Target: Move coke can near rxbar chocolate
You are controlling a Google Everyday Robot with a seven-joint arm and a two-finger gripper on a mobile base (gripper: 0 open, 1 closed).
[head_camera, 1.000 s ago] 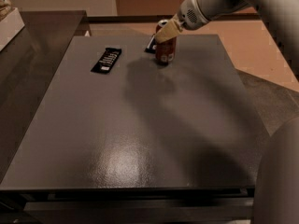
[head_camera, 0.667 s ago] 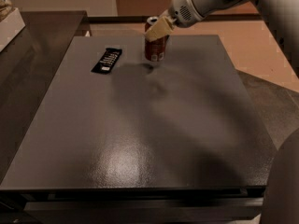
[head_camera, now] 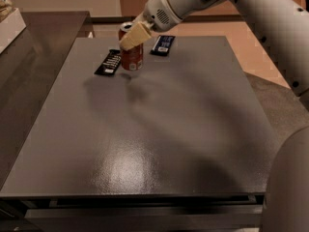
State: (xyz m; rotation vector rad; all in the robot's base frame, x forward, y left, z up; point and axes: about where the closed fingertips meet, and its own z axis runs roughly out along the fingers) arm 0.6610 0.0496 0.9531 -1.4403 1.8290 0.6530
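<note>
One coke can [head_camera: 132,58] stood upright, clamped in my hand [head_camera: 128,41], just beside the rxbar chocolate [head_camera: 108,63], whose long axis ran front-to-back on the bench [head_camera: 169,129].

No lettering is legible on the rxbar chocolate [head_camera: 108,63] or the coke can [head_camera: 132,61] in the hand [head_camera: 131,37].

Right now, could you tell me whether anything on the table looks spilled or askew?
Nothing stands out. The gripper holds the coke can upright beside the rxbar chocolate; a blue-labelled wrapper lies flat farther back. No spill.
</note>
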